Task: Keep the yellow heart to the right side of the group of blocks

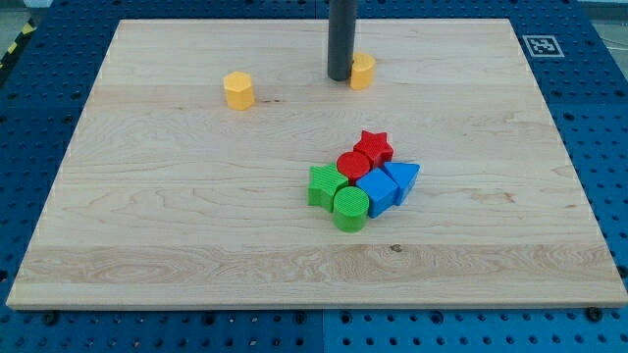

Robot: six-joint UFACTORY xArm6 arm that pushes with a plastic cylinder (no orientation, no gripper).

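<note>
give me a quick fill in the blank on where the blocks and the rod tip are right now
My tip sits just to the view's ____ of the small yellow block.
The red star block lies at the cluster's view-____ edge.
The green cylinder block touches the ____ cube block.

Missing words: left; top; blue

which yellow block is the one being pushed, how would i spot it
Start at the wooden board and look near the view's top edge, a little right of centre, where the dark rod comes down. My tip sits against the left side of a small yellow block. The other yellow block stands alone farther to the view's left, with nothing touching it.
</note>
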